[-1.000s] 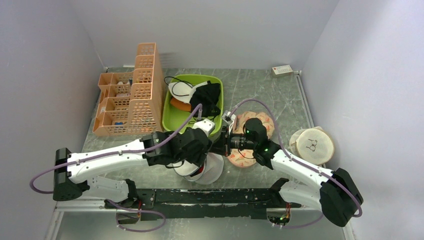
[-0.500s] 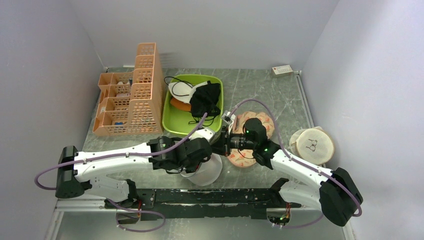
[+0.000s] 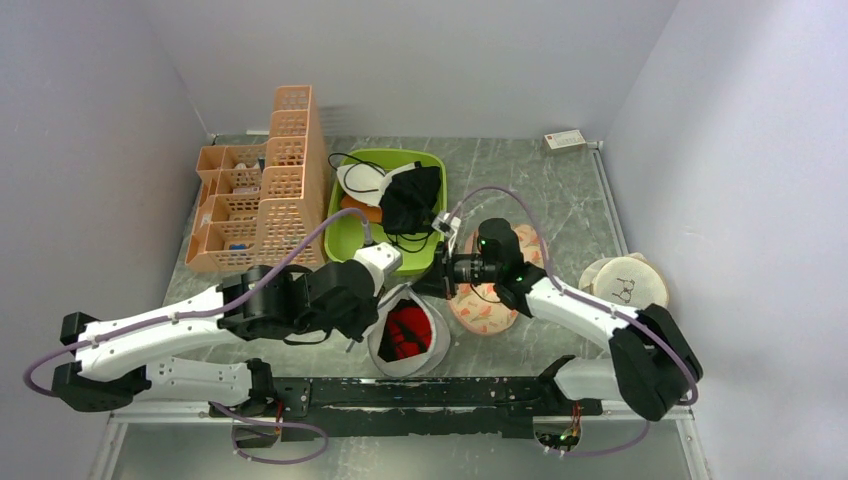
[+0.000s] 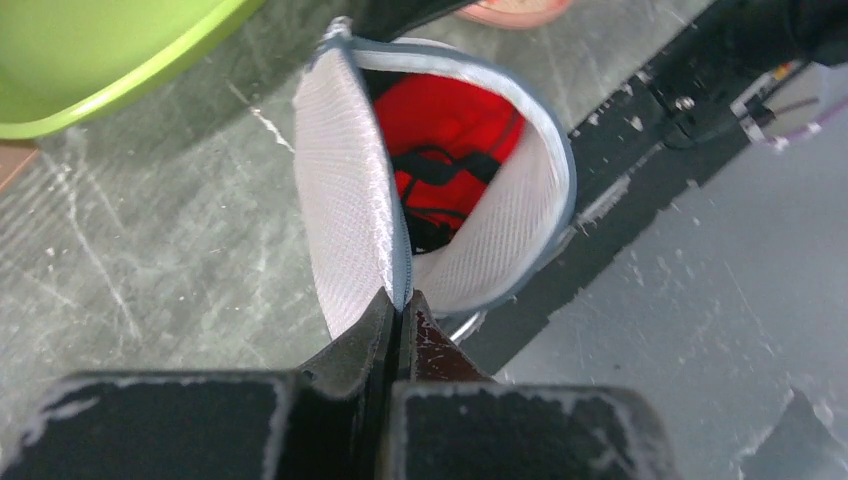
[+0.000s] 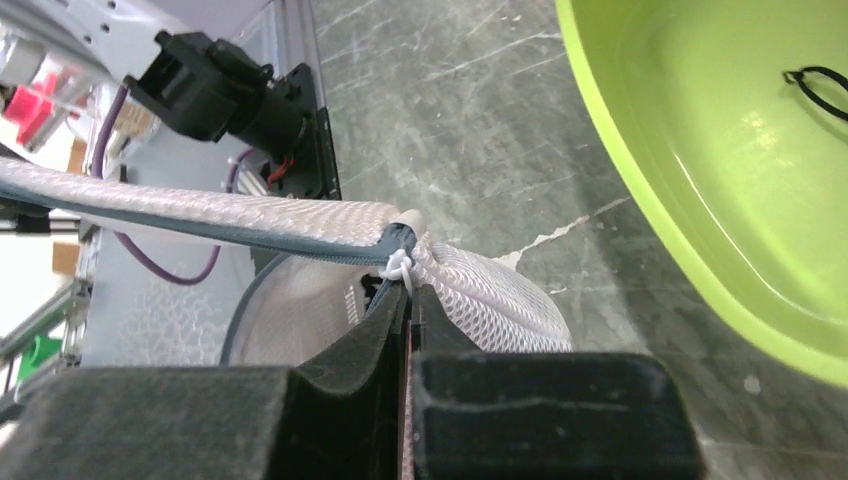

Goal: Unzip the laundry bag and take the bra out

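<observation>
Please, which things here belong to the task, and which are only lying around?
Job: laundry bag, open; red bra inside it; left end effector and right end effector, both shut on its rim.
Lying about: orange basket, green tub, black garment, floral pad, cream pouch.

Bra [image 3: 405, 332] inside laundry bag [image 4: 345, 200] at near edge of surface [image 3: 570, 200], bin [image 3: 350, 240] behind it, rack [image 3: 290, 190] left of bin, padded item [image 3: 487, 312] right of bag

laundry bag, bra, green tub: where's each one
laundry bag [image 4: 345, 200]: left wrist view, on its white mesh wall
bra [image 4: 445, 115]: left wrist view, on the red cup inside
green tub [image 3: 345, 240]: top view, on its bare floor
</observation>
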`<state>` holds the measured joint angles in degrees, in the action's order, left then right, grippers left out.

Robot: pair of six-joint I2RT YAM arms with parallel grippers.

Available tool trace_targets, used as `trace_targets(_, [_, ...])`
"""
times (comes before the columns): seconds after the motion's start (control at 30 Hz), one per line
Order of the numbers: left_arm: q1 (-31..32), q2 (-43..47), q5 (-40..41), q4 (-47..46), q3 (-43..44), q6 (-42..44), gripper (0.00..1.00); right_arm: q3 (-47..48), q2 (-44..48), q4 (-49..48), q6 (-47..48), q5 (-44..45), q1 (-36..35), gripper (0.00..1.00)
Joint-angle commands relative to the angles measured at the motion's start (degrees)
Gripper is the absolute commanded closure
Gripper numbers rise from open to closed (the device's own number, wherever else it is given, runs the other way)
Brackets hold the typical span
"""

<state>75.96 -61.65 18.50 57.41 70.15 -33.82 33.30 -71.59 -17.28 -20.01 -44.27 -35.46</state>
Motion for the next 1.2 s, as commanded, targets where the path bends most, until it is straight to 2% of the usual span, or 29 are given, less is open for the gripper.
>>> trace_targets(0.0, [0.48, 1.42, -11.31, 1.17, 2.91, 4.97, 0.93, 4.33, -5.78, 3.98, 8.41, -2.66, 0.78, 1.0])
trace_targets(0.13, [0.5, 0.99, -11.13, 0.68, 4.43, 4.24, 0.93, 6.63, -7.47, 7.07, 7.48, -1.97, 0.68, 1.0])
trace_targets(0.2, [0.34, 0.63, -8.43, 0.4, 5.36, 2.0, 0.93, 6.98, -5.25, 11.21, 4.58, 3.57, 0.68, 1.0])
trace_targets(0.27, [-0.7, 0.65, -7.05, -0.82, 5.93, 0.32, 0.93, 7.7, -2.08, 18.18, 2.27, 12.62, 0.61, 0.85])
trace_targets(0.37, [-5.2, 1.16, -9.48, -4.13, 5.27, -0.08, 0.93, 7.34, 4.14, 26.73, -0.55, 20.47, 0.66, 0.62])
trace_targets(0.5, [-14.74, 0.46, -17.72, -7.95, 3.1, 1.35, 0.93, 8.33, 11.31, 36.0, -2.99, 26.02, -1.92, 0.44])
trace_targets(0.57, [-17.94, -0.5, -19.88, -8.33, 2.41, 2.26, 0.93, 8.68, 14.42, 38.82, -4.5, 28.7, -4.8, 0.29])
trace_targets(0.63, [-20.21, -0.85, -21.0, -8.23, 2.06, 3.06, 0.93, 9.0, 17.27, 41.58, -5.8, 31.54, -7.04, 0.25])
trace_targets(0.73, [-23.28, 0.2, -23.46, -9.47, 1.09, 3.58, 0.93, 8.35, 20.38, 42.89, -7.62, 31.98, -9.71, 0.23])
trace_targets(0.83, [-25.51, 1.05, -23.83, -8.98, 0.9, 3.68, 0.93, 6.02, 20.42, 39.7, -10.8, 31.45, -13.86, 0.23])
trace_targets(0.97, [-27.23, 2.08, -24.56, -8.08, 0.88, 3.01, 0.93, 4.29, 16.97, 38.75, -13.57, 39.08, -20.62, 0.22])
trace_targets(1.1, [-27.91, 3.32, -17.62, -3.11, 0.28, 2.75, 0.93, 4.71, 12.98, 43.45, -14.63, 51.43, -21.3, 0.37])
trace_targets(1.17, [-28.62, 4.3, -16.17, -1.85, -0.92, 3.22, 0.93, 3.97, 12.58, 43.29, -14.47, 54.75, -21.19, 0.55])
